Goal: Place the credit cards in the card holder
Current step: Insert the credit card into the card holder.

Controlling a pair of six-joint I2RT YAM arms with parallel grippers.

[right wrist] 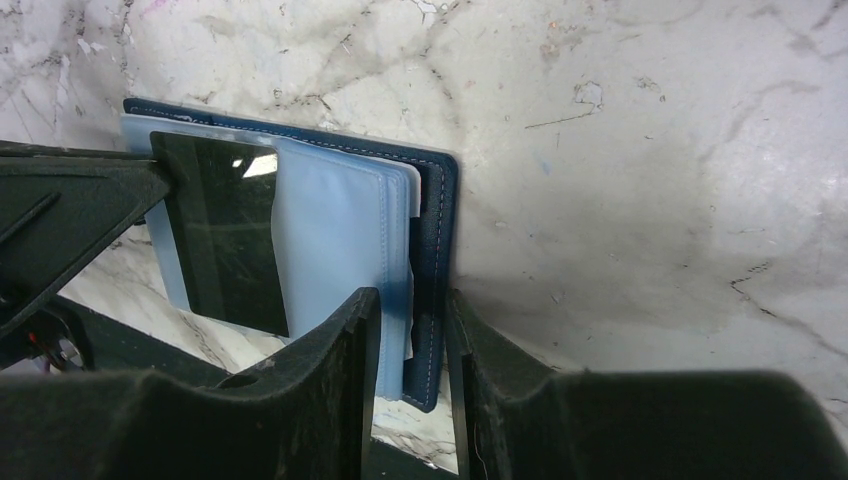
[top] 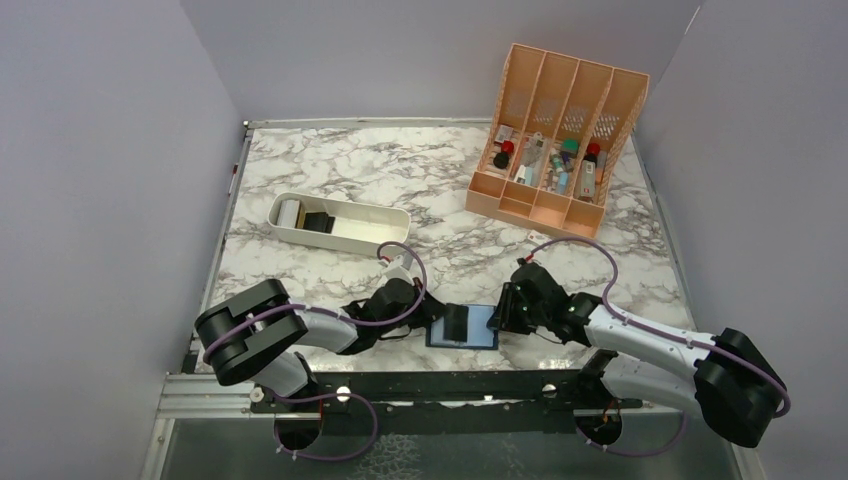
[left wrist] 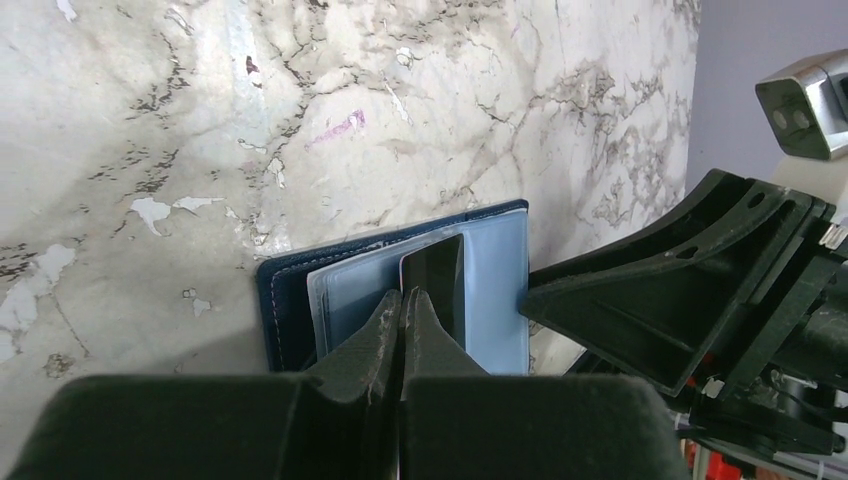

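While the card holder (top: 462,326) lies spread open on the counter (top: 440,190) between the two hands, one dark card (left wrist: 437,285) looks partway into its pale pockets, right at the tips of the left hand (left wrist: 402,300), which is clenched tight on the card's edge and seems to be nudging it home. The right hand (right wrist: 412,305) stands with fingers apart astride the holder's opposite edge; whether it nips that edge I cannot tell. Judging by the tan and dark pieces in the white tray (top: 392,222) well beyond the left hand, more cards probably remain to fetch.
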